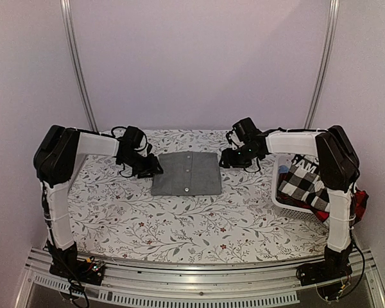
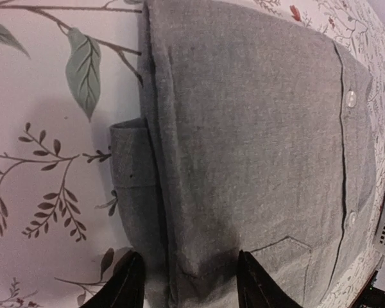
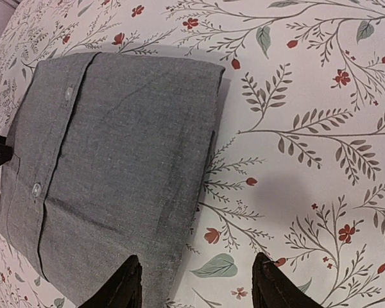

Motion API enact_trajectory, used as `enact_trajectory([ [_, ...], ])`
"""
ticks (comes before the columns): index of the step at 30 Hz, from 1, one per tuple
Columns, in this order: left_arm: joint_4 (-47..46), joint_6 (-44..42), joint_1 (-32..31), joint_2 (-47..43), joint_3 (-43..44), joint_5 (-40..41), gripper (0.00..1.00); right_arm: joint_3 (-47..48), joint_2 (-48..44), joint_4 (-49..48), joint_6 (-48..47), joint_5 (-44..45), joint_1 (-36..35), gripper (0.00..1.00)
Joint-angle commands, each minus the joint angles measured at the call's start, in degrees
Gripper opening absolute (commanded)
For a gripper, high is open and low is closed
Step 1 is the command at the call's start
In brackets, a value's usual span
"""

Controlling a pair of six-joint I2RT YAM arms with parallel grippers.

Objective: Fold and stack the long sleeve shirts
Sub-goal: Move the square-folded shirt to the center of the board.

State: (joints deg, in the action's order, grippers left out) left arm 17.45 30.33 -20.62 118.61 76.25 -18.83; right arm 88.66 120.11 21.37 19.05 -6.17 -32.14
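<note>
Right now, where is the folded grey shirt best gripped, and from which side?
Probably by its two side edges, one arm each, sliding in low from left and right. The grey shirt lies as a flat rectangle with layered folds facing the open left gripper and open right gripper; a one-sided pinch would likely unfold it.

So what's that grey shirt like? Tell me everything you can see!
The grey shirt is soft-looking woven cloth, folded into a neat rectangle. Its button strip faces up with small pale buttons, and a chest pocket shows. A folded cuff pokes out one side. It lies flat on the flowery table. The left gripper and right gripper sit open at its edges, not gripping it.
</note>
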Motion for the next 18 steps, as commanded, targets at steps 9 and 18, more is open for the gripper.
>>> enact_trajectory([
  [9, 2.4, 1.5, -2.5, 3.0, 2.8, 2.1, 0.17, -2.3, -2.1, -2.5, 1.0, -0.8, -2.1, 0.57],
  [18, 2.4, 0.2, -1.2, 0.1, 1.0, 0.4, 0.0, -1.9, 1.7, -4.0, 2.0, -1.6, -3.4, 0.46],
])
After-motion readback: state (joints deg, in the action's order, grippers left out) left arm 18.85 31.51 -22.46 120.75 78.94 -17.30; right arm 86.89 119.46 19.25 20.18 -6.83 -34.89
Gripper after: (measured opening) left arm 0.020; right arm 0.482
